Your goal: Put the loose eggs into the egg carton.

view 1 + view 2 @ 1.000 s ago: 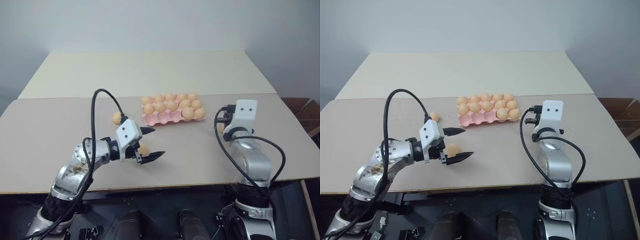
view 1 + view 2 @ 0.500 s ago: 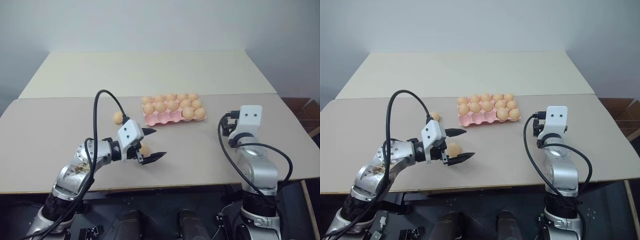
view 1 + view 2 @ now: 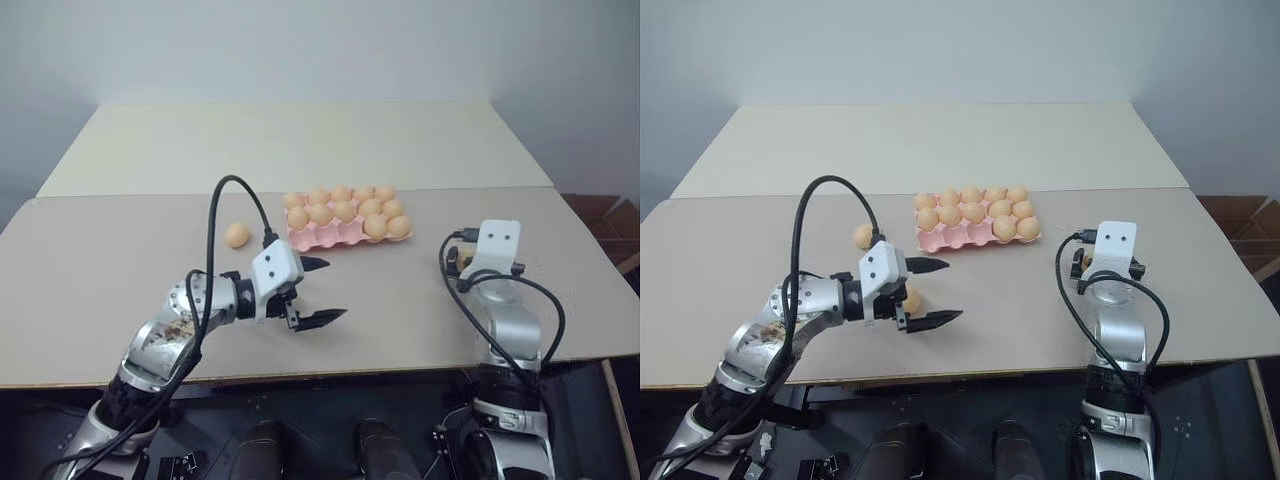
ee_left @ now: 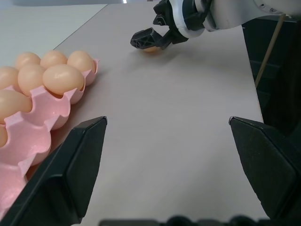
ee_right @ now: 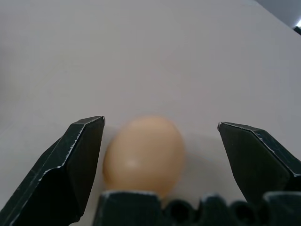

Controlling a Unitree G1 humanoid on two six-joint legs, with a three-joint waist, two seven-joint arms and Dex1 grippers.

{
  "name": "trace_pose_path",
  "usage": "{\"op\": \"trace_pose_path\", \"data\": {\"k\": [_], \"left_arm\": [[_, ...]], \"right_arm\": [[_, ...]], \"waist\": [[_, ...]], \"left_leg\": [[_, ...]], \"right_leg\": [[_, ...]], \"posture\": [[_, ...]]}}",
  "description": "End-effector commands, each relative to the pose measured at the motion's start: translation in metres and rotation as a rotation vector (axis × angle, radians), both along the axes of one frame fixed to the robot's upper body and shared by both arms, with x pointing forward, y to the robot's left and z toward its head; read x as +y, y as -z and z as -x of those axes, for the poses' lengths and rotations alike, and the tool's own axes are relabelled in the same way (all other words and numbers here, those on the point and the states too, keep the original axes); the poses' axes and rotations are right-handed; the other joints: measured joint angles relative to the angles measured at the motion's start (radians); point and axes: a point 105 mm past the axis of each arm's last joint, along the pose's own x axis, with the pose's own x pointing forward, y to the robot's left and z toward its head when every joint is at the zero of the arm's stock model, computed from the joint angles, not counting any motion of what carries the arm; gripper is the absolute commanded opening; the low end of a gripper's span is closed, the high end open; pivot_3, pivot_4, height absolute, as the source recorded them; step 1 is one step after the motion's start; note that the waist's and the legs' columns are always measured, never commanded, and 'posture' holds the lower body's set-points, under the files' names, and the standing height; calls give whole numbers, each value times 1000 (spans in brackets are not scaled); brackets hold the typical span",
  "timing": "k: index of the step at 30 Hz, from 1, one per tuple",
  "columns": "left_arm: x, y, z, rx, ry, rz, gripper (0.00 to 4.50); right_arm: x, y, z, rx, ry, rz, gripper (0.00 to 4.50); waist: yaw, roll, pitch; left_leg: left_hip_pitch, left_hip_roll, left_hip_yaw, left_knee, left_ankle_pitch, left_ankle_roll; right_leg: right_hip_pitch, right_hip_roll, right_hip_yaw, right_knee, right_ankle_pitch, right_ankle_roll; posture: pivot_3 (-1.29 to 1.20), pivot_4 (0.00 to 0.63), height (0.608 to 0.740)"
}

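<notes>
Egg carton [image 4: 28,117] cut off (left wrist view's edge)

Both arms reach forward, the left gripper [image 3: 318,291] and right gripper [image 5: 160,155] with fingers spread wide.

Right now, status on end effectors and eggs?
Left end effector open, empty. Right end effector open, straddling a loose egg on the table, not gripped. Carton part filled. Nothing in the way.
</notes>
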Motion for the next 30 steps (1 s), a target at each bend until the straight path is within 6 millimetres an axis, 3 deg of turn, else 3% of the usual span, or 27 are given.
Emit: {"op": "trace_pose_path", "data": {"k": [1,8,15,21,24,30], "left_arm": [[-2,-7,1,-44,17,7,4500],[3,-5,2,-44,-1,2,4500],[17,-11,3,-45,-76,25,4500],[38,-19,6,-36,-160,19,4500],[45,-16,3,-25,-196,-23,4500],[49,-16,-9,-20,-264,-52,4500]], "right_arm": [[-10,-13,-5,-62,37,-8,4130],[-5,-18,-7,-79,9,-36,2019],[17,-38,9,-140,-101,-38,1954],[80,-81,27,-278,-365,-74,1945],[108,-90,22,-305,-479,-59,1936],[152,-86,1,-295,-629,11,1936]], "waist": [[-1,0,0],[-1,0,0],[-1,0,0],[-3,0,0],[-2,0,0],[2,0,0]], "left_leg": [[0,0,0,0,0,0],[0,0,0,0,0,0],[0,0,0,0,0,0],[0,1,-2,0,0,0],[1,1,-1,0,0,0],[0,0,-1,0,0,0]], "right_leg": [[0,0,0,0,0,0],[0,0,0,0,0,0],[0,0,0,0,0,0],[-1,0,0,1,0,0],[0,0,0,1,0,0],[0,0,-1,0,0,0]], "posture": [[0,150,740],[0,150,740],[0,150,740],[0,150,740],[0,150,740],[0,150,740]]}}
